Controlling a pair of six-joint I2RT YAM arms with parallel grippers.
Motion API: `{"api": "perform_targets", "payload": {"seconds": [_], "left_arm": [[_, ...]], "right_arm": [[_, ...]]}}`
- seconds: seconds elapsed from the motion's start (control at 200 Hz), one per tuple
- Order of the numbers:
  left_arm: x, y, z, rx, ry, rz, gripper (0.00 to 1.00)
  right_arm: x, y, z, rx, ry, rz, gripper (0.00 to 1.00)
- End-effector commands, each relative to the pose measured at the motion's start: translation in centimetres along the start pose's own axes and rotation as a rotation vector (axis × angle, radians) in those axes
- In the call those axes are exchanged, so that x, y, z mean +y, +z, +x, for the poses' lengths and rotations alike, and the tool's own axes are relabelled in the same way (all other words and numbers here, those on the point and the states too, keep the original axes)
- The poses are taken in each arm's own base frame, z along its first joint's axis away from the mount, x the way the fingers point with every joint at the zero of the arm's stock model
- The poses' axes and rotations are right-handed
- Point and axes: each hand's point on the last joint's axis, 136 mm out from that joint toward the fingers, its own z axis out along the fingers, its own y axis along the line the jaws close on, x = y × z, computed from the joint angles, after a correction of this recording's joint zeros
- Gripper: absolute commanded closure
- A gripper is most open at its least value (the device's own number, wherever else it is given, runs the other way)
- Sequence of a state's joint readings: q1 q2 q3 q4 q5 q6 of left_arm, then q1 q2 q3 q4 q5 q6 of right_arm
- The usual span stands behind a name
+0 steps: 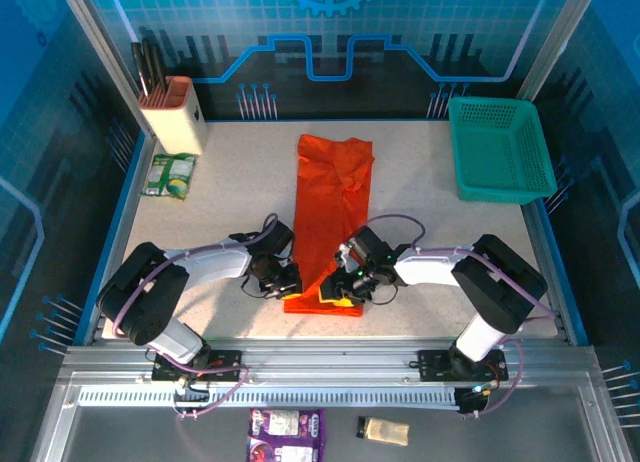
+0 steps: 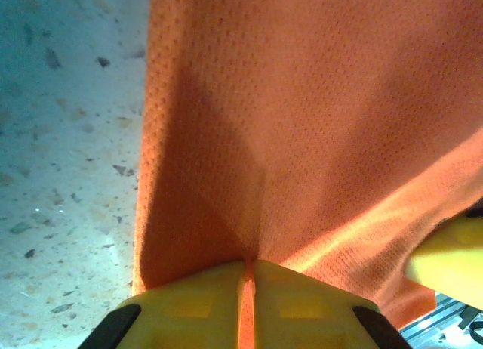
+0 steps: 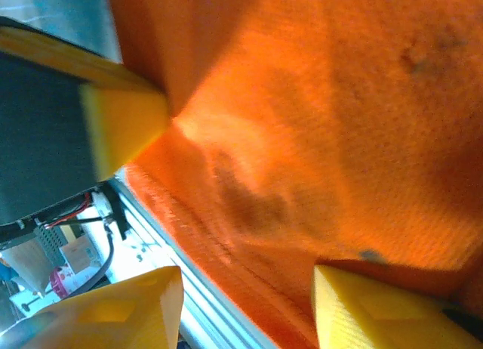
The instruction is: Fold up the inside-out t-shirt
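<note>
The inside-out t-shirt (image 1: pixel 334 192) is bright orange and lies as a long narrow strip down the middle of the table, its near end lifted between the two grippers. My left gripper (image 1: pixel 288 282) is at the strip's near left corner. In the left wrist view its yellow jaws (image 2: pixel 249 288) are shut on a pinch of the orange cloth (image 2: pixel 317 122). My right gripper (image 1: pixel 348 287) is at the near right corner. Its yellow fingers (image 3: pixel 113 311) stand apart, with the t-shirt's hem (image 3: pixel 249 236) running between them. The left gripper's fingertip (image 3: pixel 124 122) shows at the upper left of the right wrist view.
A teal-green mesh basket (image 1: pixel 500 147) stands at the back right. A knife block (image 1: pixel 172 112) and a green packet (image 1: pixel 168 174) are at the back left. The metal front rail (image 1: pixel 330 367) runs just in front of the grippers. Two small packets (image 1: pixel 287 427) lie below it.
</note>
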State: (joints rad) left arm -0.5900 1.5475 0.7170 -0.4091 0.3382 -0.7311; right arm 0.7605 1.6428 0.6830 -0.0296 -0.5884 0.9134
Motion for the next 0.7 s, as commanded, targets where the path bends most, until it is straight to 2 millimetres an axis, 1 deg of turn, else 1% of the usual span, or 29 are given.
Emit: {"api": "perform_targets", "payload": {"seconds": [0.0,0.075,0.125,0.17,0.255,0.37,0.475,0.555,0.63,0.695], "left_arm": [[1.5,0.2,1.0,0.024,-0.027,-0.037,0.87],[0.4,-0.4,0.8,0.010,-0.013,0.001,0.87],[-1.1,-1.0,0.8,0.007,0.027,0.060,0.86],[-2.1,-1.5,1.0,0.004,0.046,0.091,0.86],[-2.7,-2.1,1.6,0.010,0.056,0.102,0.86],[-1.9,-1.9,2.6,0.036,0.040,0.078,0.86],[-0.7,-0.9,3.6,0.073,0.022,0.060,0.87],[0.5,-0.1,4.1,0.097,0.004,0.028,0.87],[1.6,0.6,4.4,0.108,-0.009,0.000,0.88],[2.2,1.0,4.7,0.119,-0.018,-0.014,0.88]], "right_arm": [[-2.8,1.0,1.1,0.011,0.059,0.087,0.51],[-2.0,0.6,1.0,0.005,0.038,0.079,0.51],[-0.8,0.0,0.6,-0.014,0.012,0.061,0.51],[0.3,-0.6,0.4,-0.028,-0.012,0.045,0.51],[1.7,-1.6,0.4,-0.046,-0.039,0.028,0.51],[2.2,-2.1,1.1,-0.037,-0.040,0.011,0.50],[2.0,-1.5,1.7,-0.016,-0.032,-0.027,0.50],[1.8,-0.6,2.0,0.005,-0.016,-0.066,0.50],[0.7,0.2,2.3,0.022,0.020,-0.055,0.50],[-1.5,0.6,2.5,0.023,0.067,0.033,0.51]]}}
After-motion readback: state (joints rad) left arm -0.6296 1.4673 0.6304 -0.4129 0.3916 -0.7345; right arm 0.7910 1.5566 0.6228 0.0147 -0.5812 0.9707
